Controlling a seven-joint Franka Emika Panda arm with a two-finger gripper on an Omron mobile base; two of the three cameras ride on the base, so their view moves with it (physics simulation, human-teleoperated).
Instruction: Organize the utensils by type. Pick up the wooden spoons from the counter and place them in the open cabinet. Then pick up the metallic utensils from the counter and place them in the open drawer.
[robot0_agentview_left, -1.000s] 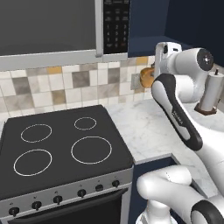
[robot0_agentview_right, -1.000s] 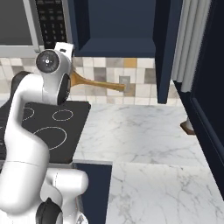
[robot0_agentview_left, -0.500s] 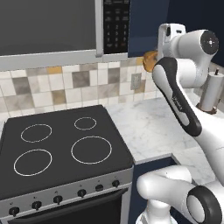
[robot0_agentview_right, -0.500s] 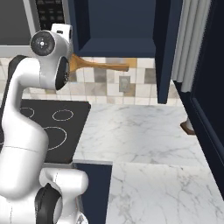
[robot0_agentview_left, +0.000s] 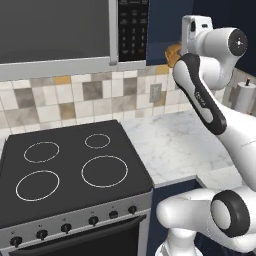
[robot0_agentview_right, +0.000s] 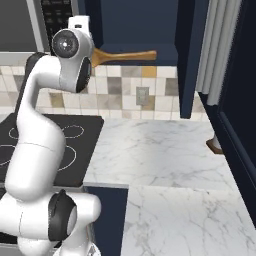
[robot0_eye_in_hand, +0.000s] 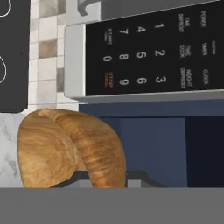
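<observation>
The end effector (robot0_agentview_right: 92, 55) grips a wooden spoon (robot0_agentview_right: 122, 55) raised level with the bottom edge of the open cabinet (robot0_agentview_right: 132, 22), above the marble desk (robot0_agentview_right: 160, 155), so the first spoon looks nearly delivered while the metallic utensils seem still unmoved.

wooden spoon (robot0_agentview_right: 125, 55) raised level, handle pointing right, at open cabinet (robot0_agentview_right: 135, 25) lower edge, well above white marble worktop (robot0_agentview_right: 165, 155)
</observation>
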